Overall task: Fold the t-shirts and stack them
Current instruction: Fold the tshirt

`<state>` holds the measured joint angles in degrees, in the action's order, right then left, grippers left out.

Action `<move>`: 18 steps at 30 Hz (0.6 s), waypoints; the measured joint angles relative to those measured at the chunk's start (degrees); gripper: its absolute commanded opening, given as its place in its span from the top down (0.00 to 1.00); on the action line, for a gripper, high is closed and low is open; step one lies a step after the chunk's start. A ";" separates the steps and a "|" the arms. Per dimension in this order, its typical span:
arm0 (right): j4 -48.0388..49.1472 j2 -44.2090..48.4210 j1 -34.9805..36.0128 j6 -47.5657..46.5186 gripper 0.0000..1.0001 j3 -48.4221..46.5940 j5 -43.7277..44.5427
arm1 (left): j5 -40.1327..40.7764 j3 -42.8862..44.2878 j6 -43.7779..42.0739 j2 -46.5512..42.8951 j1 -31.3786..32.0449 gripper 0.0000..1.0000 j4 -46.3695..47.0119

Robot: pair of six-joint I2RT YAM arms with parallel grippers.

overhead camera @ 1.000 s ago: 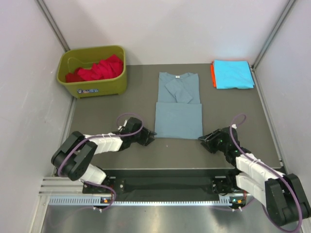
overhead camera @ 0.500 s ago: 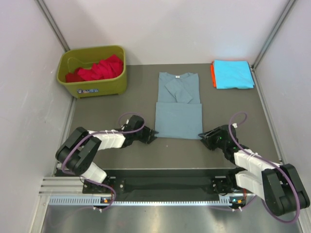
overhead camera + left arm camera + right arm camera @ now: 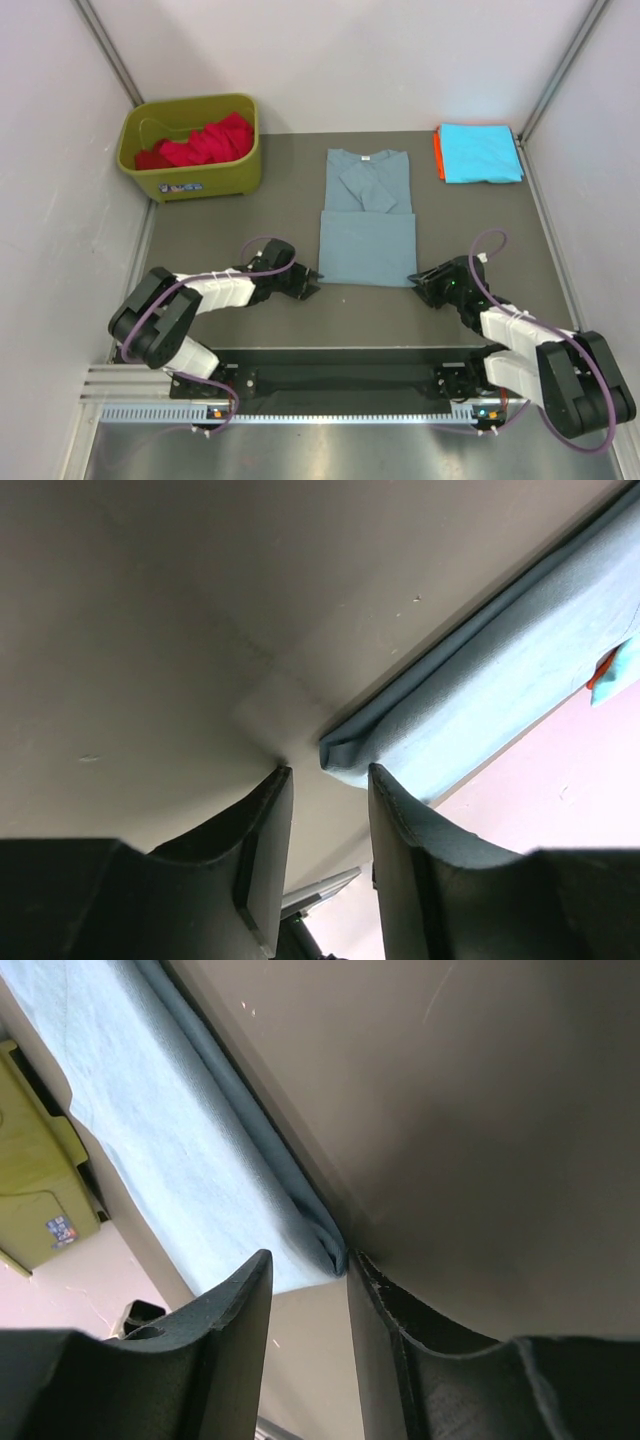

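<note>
A dusty grey-blue t-shirt lies flat mid-table, sleeves folded in and its lower half doubled up. My left gripper sits low at the shirt's near-left corner, jaws open; in the left wrist view that folded corner lies just past my fingertips, level with the gap. At the near-right corner my right gripper is open too, and the corner touches its right fingertip. A folded cyan t-shirt rests on an orange one at the back right. Red t-shirts fill the bin.
An olive-green plastic bin stands at the back left against the wall. Pale walls close in the dark table mat on three sides. A metal rail runs along the near edge by the arm bases.
Both grippers have stayed at the near corners of the grey-blue shirt. The shirt has not moved.
</note>
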<state>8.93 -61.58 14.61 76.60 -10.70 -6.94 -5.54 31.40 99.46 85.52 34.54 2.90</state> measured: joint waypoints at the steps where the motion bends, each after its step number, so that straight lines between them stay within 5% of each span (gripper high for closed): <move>1: 0.13 -0.39 0.00 0.04 0.63 -0.13 -0.11 | -0.09 0.00 0.17 0.24 0.00 0.59 0.24; 12: 1.03 -2.21 0.02 0.00 0.71 -0.66 -0.44 | -0.83 -0.15 1.09 2.05 -0.50 0.71 2.99; 17: 1.40 -3.15 0.02 -0.02 0.80 -0.63 -0.57 | -1.22 -0.46 1.07 3.54 -1.11 0.90 5.29; 18: 1.49 -3.34 0.02 -0.04 0.87 -0.63 -0.57 | -1.36 -0.52 0.98 3.72 -1.20 1.00 5.77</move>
<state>10.41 -64.93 14.63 76.55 -11.33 -7.51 -6.90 30.87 100.44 89.23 33.34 8.67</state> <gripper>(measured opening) 0.220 0.128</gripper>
